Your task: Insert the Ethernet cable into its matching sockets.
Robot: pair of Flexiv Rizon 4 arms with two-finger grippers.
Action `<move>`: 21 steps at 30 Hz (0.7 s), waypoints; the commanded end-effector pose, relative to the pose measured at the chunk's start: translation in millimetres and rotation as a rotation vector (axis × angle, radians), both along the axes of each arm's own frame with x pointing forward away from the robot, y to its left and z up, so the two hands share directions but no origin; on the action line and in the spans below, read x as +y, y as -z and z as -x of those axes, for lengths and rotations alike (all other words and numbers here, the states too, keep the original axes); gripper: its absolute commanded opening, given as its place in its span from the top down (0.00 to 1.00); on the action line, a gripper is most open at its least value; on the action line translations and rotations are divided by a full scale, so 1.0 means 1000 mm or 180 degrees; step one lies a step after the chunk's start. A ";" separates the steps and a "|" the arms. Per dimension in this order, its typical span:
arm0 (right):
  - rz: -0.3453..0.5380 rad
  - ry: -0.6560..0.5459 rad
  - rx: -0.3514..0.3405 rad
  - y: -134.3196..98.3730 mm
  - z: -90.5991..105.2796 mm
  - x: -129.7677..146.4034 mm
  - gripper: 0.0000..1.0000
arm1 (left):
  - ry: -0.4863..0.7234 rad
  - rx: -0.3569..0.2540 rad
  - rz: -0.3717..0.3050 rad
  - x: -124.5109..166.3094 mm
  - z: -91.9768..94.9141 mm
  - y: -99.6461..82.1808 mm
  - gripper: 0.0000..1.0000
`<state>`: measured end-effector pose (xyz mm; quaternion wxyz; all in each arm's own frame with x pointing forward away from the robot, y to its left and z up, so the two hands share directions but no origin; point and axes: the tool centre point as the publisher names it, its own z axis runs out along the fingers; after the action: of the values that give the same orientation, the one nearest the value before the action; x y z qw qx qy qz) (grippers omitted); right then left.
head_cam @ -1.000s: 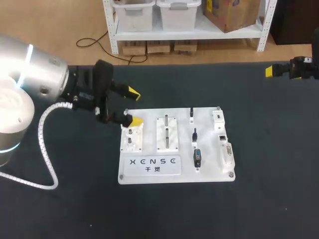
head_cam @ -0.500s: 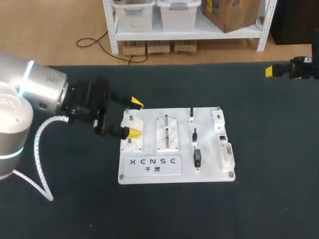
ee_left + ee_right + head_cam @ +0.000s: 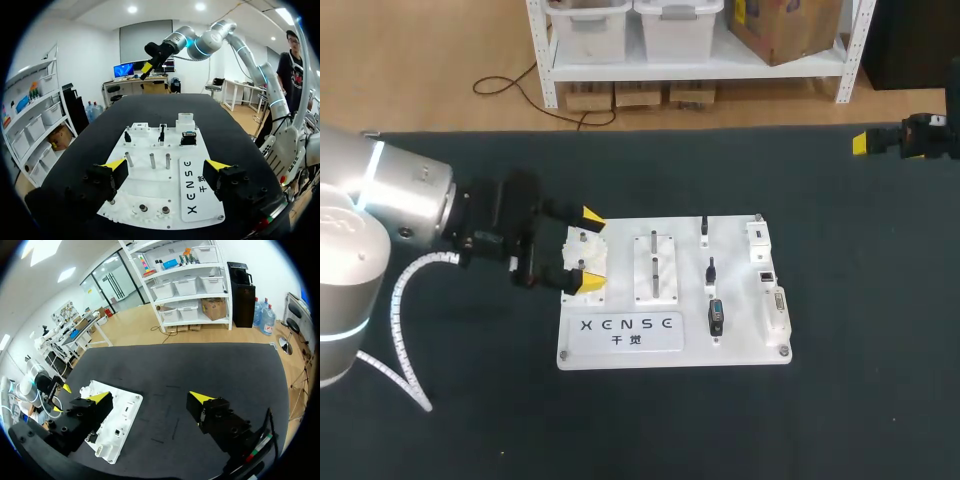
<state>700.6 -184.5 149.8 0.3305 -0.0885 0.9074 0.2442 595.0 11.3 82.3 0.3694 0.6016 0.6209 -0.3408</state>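
Over the last second the left end effector (image 3: 590, 249) has slid along the left edge of the white board (image 3: 740, 340) toward the near side of the bench (image 3: 470, 420). Its yellow-tipped fingers are spread wide and empty, and they now straddle the peg block (image 3: 582, 262) at that edge. The right end effector (image 3: 150, 396) has not moved. It hangs over the bench's far right corner, fingers also apart and holding nothing.

For the task this looks like an approach still under way, with nothing grasped yet. No loose Ethernet cable is plain to see. Three small black plugs (image 3: 711, 270) stand in a row right of the board's middle. A small socket (image 3: 766, 277) sits by the right edge, between a white block (image 3: 757, 237) and a longer connector (image 3: 778, 305). Which plug is the Ethernet one cannot be told.

Between the left end effector and those plugs stands a flat plate with upright metal pegs, so a low reach across would likely meet it.
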 end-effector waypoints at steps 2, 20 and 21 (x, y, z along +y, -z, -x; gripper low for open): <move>-0.0004 -0.0007 0.0001 0.000 0.000 -0.001 0.00 | 0.0001 -0.0006 0.0008 0.000 -0.001 0.002 0.00; 0.0789 -0.0170 0.0694 0.009 0.036 0.157 0.00 | 0.0001 -0.0006 0.0008 0.000 -0.001 0.002 0.00; 0.0846 -0.0212 0.0737 0.013 0.040 0.164 0.00 | 0.0001 -0.0006 0.0008 0.000 -0.001 0.002 0.00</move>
<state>664.5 -48.3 140.4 0.1974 -0.1431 0.9474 0.2075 596.3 10.4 81.7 0.3688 0.6020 0.6209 -0.3408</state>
